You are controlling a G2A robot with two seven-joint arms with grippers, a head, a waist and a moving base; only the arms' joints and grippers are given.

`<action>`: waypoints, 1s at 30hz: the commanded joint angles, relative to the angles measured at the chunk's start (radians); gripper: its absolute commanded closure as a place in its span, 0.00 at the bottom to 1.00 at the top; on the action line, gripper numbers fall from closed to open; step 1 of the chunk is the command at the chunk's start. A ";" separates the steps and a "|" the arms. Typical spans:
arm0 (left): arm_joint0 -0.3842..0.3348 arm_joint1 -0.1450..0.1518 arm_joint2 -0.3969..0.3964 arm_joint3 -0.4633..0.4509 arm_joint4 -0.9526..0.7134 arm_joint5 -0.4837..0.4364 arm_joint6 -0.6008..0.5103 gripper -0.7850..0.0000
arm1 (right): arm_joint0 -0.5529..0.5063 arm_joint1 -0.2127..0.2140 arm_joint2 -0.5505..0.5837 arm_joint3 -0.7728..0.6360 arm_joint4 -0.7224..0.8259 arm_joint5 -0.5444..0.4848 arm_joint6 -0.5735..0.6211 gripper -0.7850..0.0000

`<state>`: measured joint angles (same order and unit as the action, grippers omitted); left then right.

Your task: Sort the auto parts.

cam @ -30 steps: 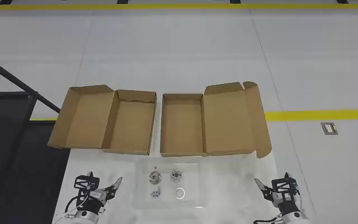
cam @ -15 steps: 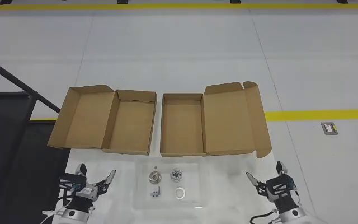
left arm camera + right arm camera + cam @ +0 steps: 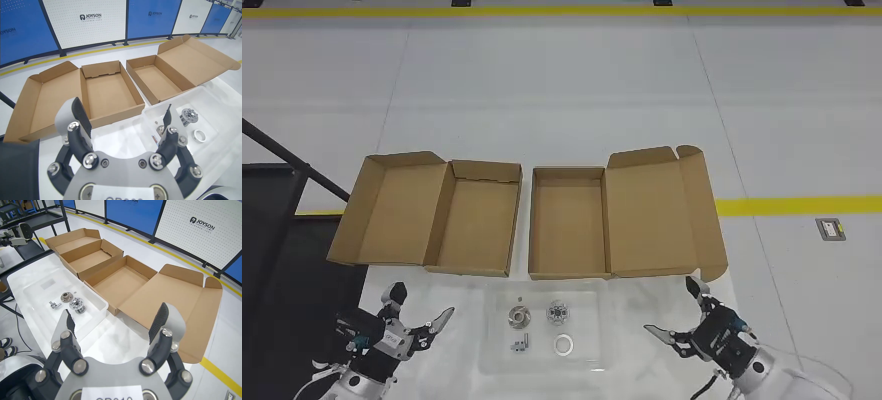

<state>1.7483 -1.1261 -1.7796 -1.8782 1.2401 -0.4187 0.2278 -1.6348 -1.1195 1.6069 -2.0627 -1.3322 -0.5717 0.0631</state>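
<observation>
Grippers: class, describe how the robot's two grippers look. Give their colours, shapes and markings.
The left gripper and right gripper look alike. Each has a silver-grey metal plate with a white label, black link arms pinned with shiny screws, and two curved grey jaws lined with black ribbed rubber.

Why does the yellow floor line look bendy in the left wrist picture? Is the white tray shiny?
Left wrist view: the yellow line bows, likely from a wide lens bending edges, and the white tray shows soft reflections, so slightly shiny. Top view: the yellow line runs straight.
</observation>
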 commanded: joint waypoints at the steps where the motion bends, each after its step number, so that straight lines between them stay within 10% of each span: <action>1: 0.000 0.000 0.000 0.000 0.000 -0.001 0.000 0.00 | 0.000 0.000 0.000 0.000 0.000 0.000 0.000 0.00; 8: -0.010 0.000 0.013 0.007 -0.041 -0.038 -0.038 0.00 | 0.083 0.003 -0.086 0.051 0.068 -0.119 0.154 0.00; 21: -0.021 0.014 -0.023 0.049 -0.247 -0.257 -0.184 0.00 | 0.671 -0.044 -0.522 0.439 0.615 -0.114 0.838 0.00; 30: -0.011 0.019 -0.017 0.042 -0.242 -0.314 -0.215 0.00 | 0.776 -0.065 -0.634 0.458 0.496 -0.030 0.877 0.00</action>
<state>1.7371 -1.1074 -1.7970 -1.8363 0.9992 -0.7332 0.0128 -0.8581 -1.1850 0.9706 -1.6050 -0.8418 -0.6005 0.9401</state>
